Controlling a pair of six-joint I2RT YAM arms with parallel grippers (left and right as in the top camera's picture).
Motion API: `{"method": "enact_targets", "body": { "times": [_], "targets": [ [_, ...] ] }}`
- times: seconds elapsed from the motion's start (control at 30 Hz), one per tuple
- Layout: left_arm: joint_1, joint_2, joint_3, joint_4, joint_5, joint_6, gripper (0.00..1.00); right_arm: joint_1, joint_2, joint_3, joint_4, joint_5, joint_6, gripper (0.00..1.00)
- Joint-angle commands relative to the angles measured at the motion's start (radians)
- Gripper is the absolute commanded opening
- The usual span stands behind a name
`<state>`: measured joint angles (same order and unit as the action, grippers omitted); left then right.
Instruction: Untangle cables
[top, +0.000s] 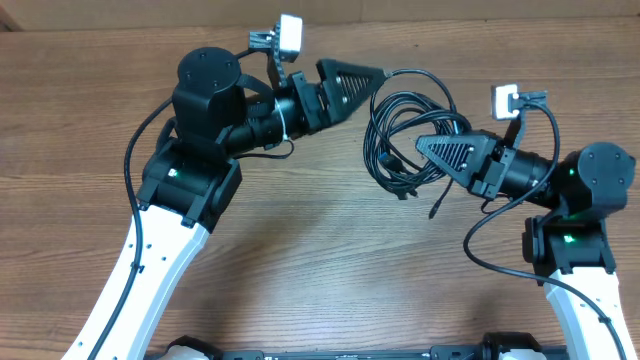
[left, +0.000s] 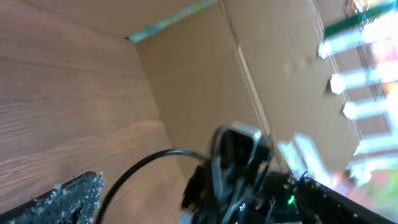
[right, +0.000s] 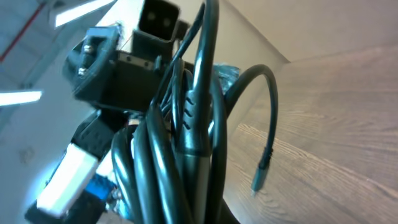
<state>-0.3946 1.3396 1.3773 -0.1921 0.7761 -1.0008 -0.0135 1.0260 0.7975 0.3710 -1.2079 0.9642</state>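
A tangled bundle of black cables (top: 400, 125) hangs between my two grippers above the wooden table. My left gripper (top: 382, 74) points right and is open beside one cable strand at the bundle's top. My right gripper (top: 420, 143) points left and is shut on the bundle's lower right side. A loose plug end (top: 437, 207) dangles below it. In the right wrist view the cables (right: 186, 137) fill the frame close to the jaws, with a plug tip (right: 261, 174) hanging free. The left wrist view is blurred; one cable strand (left: 140, 167) curves past a finger (left: 68, 196).
The wooden table (top: 300, 250) runs under both arms. A cardboard wall (left: 205, 74) stands at the table's far edge. The right arm's own supply cable (top: 480, 235) loops beside its base.
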Motion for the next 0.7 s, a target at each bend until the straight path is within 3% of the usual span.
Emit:
{"method": "enact_targets", "body": {
  "times": [0.0,0.1,0.4,0.47,0.53,0.57,0.67],
  "targets": [
    [0.003,-0.001,0.027,-0.045,0.077,0.201,1.00,-0.005,-0.003,0.002,0.045,-0.037,-0.032,0.04],
    [0.003,-0.001,0.027,-0.082,0.173,0.386,1.00,-0.005,-0.003,0.002,0.043,-0.051,-0.106,0.04],
    [0.003,-0.001,0.027,-0.233,0.450,0.715,0.88,-0.023,-0.002,0.002,0.047,-0.013,-0.109,0.04],
    [0.003,-0.001,0.027,-0.252,0.457,0.750,0.66,-0.034,-0.003,0.002,0.047,-0.018,-0.109,0.04],
    [0.003,-0.001,0.027,-0.277,0.454,0.782,0.36,-0.034,-0.003,0.002,0.047,-0.018,-0.109,0.04],
    [0.003,-0.001,0.027,-0.296,0.454,0.794,0.31,-0.034,-0.003,0.002,0.047,-0.017,-0.109,0.04],
    [0.003,0.000,0.027,-0.338,0.440,0.821,0.30,-0.034,-0.003,0.002,0.047,-0.018,-0.108,0.04]
  ]
}}
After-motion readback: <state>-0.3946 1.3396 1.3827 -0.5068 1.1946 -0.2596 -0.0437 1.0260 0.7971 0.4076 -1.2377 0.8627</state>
